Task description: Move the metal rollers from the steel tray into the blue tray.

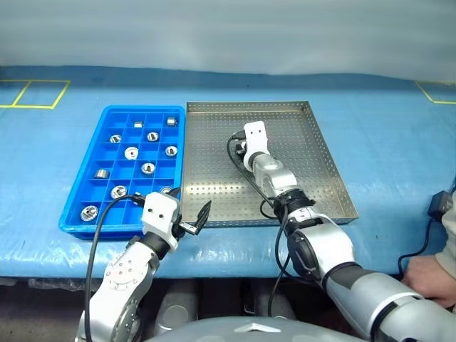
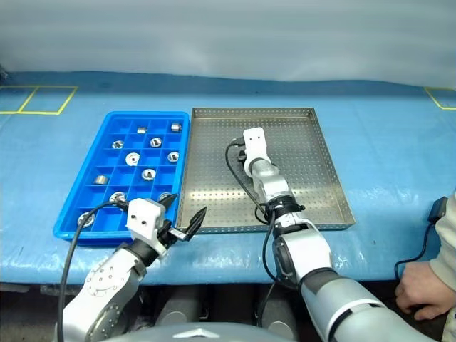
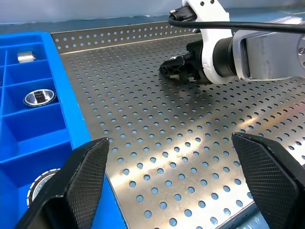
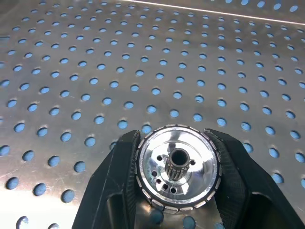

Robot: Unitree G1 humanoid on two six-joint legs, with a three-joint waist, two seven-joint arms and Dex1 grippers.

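Note:
My right gripper (image 4: pixel 174 137) is shut on a shiny metal roller (image 4: pixel 177 172) with a toothed hub, just over the floor of the steel tray (image 1: pixel 313 171). From the head it reaches into the tray's middle left (image 1: pixel 239 147), where the roller is hidden by the fingers. The blue tray (image 1: pixel 78 192) lies to the left of the steel one, with several metal rollers (image 1: pixel 132 152) in separate compartments. My left gripper (image 1: pixel 191 214) is open with nothing in it, at the near edge where the two trays meet. Its fingers (image 3: pixel 86 176) frame the perforated floor.
Both trays sit on a blue table cover with yellow tape marks (image 1: pixel 32 94) at the far corners. A person's hand (image 1: pixel 427 274) rests at the near right edge, beside a black cable and box (image 1: pixel 440 205).

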